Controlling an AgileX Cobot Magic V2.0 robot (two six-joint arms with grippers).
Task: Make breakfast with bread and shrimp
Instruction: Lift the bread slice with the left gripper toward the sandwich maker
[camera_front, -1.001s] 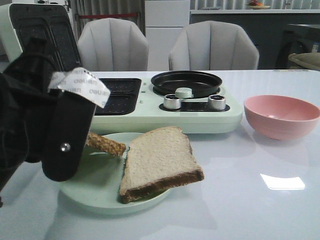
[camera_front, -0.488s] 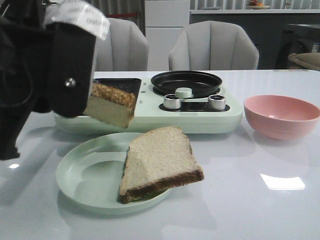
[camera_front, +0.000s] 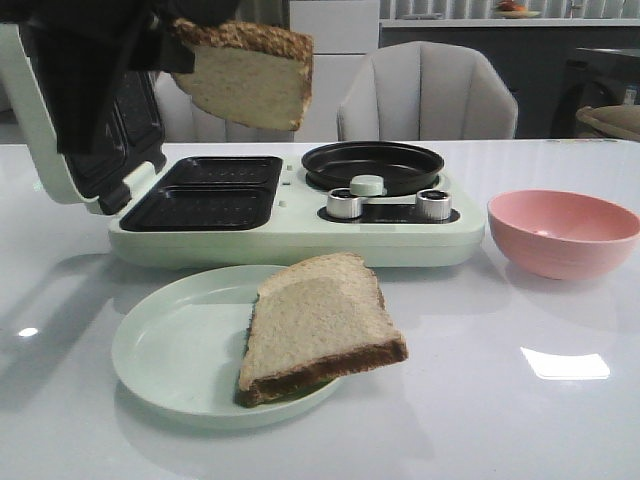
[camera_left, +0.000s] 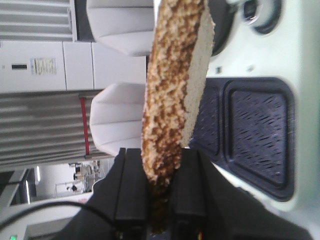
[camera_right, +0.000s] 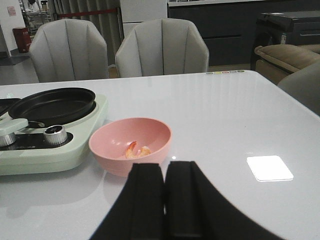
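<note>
My left gripper (camera_front: 160, 40) is shut on a bread slice (camera_front: 245, 80) and holds it high above the open sandwich maker's dark plates (camera_front: 200, 195). In the left wrist view the slice (camera_left: 175, 85) stands edge-on between the fingers (camera_left: 132, 185), over the plates (camera_left: 255, 130). A second bread slice (camera_front: 315, 325) lies on the pale green plate (camera_front: 170, 360), overhanging its right rim. The shrimp (camera_right: 137, 150) lie in the pink bowl (camera_right: 130, 145), just beyond my right gripper (camera_right: 165, 170), which is shut and empty. The bowl also shows in the front view (camera_front: 565, 232).
The green breakfast maker (camera_front: 300, 235) has its lid (camera_front: 70, 130) raised at the left, a round black pan (camera_front: 372, 165) and two knobs (camera_front: 345, 203). Two grey chairs (camera_front: 425, 90) stand behind the table. A bright reflection (camera_front: 565, 363) lies on the tabletop at right.
My left gripper has lifted the bread slice from the green plate up and back, from low at the left to high above the sandwich maker's plates. The other slice has not moved.
</note>
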